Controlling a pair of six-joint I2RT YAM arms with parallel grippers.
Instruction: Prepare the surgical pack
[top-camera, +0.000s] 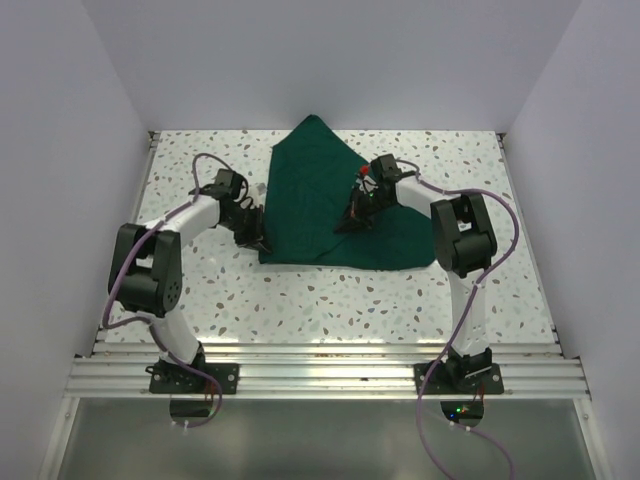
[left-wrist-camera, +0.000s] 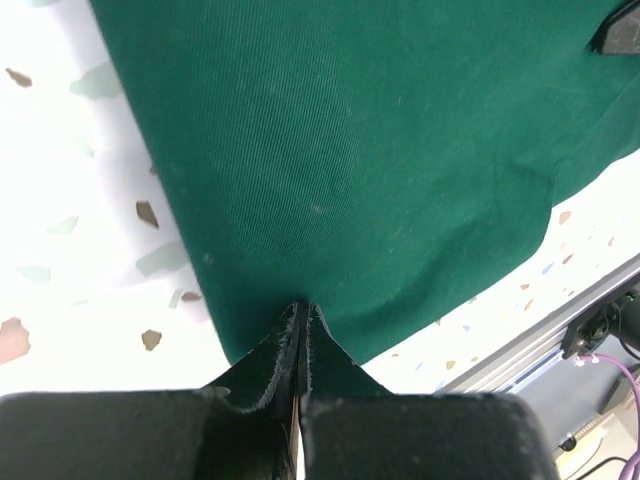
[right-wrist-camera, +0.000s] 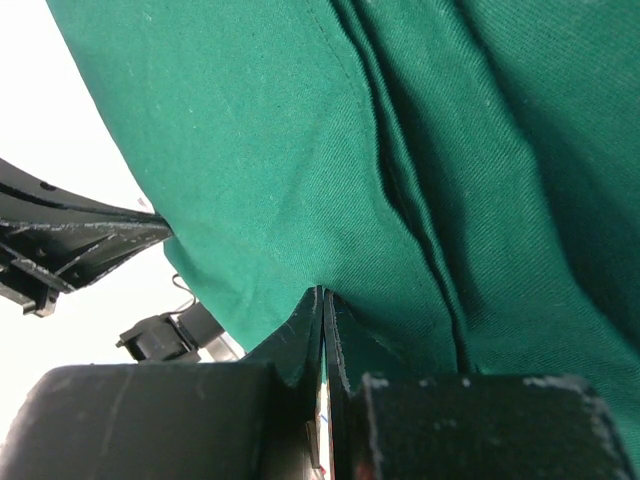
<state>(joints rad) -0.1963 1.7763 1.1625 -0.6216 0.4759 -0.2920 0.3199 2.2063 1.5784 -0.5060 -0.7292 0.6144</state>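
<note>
The surgical pack shows as a dark green drape (top-camera: 320, 190) lying on the speckled table, folded into a rough wedge that points to the back. My left gripper (top-camera: 257, 238) sits at the drape's near left corner. In the left wrist view its tips (left-wrist-camera: 302, 308) are shut on the hem of the drape (left-wrist-camera: 350, 150). My right gripper (top-camera: 355, 222) is over the middle of the cloth. Seen from the right wrist, it (right-wrist-camera: 324, 292) is shut on a raised fold of the drape (right-wrist-camera: 300, 150), with creases running beside it.
The speckled table (top-camera: 350, 300) is boxed in by white walls on three sides. An aluminium rail (top-camera: 330, 365) carrying both arm bases runs along the near edge. Part of the left arm (right-wrist-camera: 60, 240) shows in the right wrist view.
</note>
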